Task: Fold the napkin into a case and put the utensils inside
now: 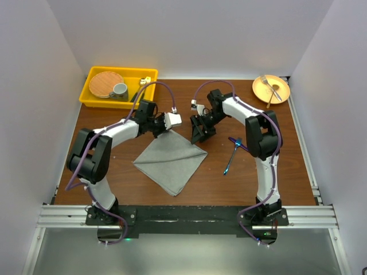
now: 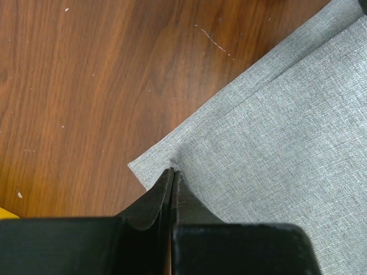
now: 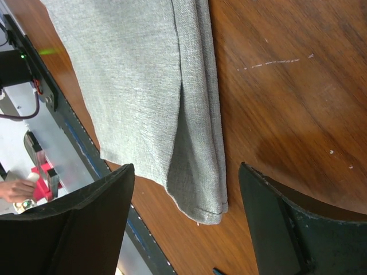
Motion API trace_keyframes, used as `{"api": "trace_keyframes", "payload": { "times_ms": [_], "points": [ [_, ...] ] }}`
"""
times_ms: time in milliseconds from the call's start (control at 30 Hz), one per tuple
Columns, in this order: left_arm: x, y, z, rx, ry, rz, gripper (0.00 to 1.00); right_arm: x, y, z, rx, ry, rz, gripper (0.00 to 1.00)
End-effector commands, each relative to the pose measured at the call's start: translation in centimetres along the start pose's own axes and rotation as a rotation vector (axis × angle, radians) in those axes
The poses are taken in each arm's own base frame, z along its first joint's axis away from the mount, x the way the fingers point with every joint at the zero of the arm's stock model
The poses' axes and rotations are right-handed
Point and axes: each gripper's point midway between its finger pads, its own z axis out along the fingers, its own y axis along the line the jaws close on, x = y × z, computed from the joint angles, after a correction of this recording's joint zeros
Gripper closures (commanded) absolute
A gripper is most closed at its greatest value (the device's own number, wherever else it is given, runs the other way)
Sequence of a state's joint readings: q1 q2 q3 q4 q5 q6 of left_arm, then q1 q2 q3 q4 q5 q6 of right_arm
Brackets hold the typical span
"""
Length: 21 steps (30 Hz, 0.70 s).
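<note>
Lying flat, one napkin (image 1: 170, 163), two utensils (image 1: 232, 157)

The wooden bench (image 1: 229, 183) is brown with a visible grain. At its far left corner sits a yellow tray (image 1: 92, 98) holding a round tan disc (image 1: 105, 83), a grey cup (image 1: 120, 90) just beside the disc, and gold-headed cutlery (image 1: 142, 83) toward the tray's right end. At the far right corner lies an orange plate (image 1: 259, 90) carrying an all-silver fork (image 1: 269, 87) crossed by a brownish piece (image 1: 273, 96). An aluminium rail (image 1: 312, 216) runs along the near edge.
</note>
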State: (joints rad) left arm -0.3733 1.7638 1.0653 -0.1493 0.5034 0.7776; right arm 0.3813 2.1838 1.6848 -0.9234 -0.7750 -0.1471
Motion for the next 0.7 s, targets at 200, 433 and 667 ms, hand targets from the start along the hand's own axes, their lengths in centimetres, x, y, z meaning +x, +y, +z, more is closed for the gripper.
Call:
{"api": "trace_keyframes", "payload": {
  "times_ms": [200, 433, 667],
  "points": [
    [-2.1, 3.1, 0.0, -0.069, -0.074, 0.019, 1.00, 0.1, 0.2, 0.1, -0.023, 0.018, -0.029, 0.25],
    [-1.6, 3.6, 0.6, -0.074, -0.059, 0.010, 1.00, 0.5, 0.1, 0.4, -0.025, 0.027, -0.029, 0.32],
    [-1.1, 3.5, 0.7, -0.066, -0.039, -0.023, 0.95, 1.1, -0.6, 0.7, -0.010, 0.040, -0.025, 0.47]
  ]
}}
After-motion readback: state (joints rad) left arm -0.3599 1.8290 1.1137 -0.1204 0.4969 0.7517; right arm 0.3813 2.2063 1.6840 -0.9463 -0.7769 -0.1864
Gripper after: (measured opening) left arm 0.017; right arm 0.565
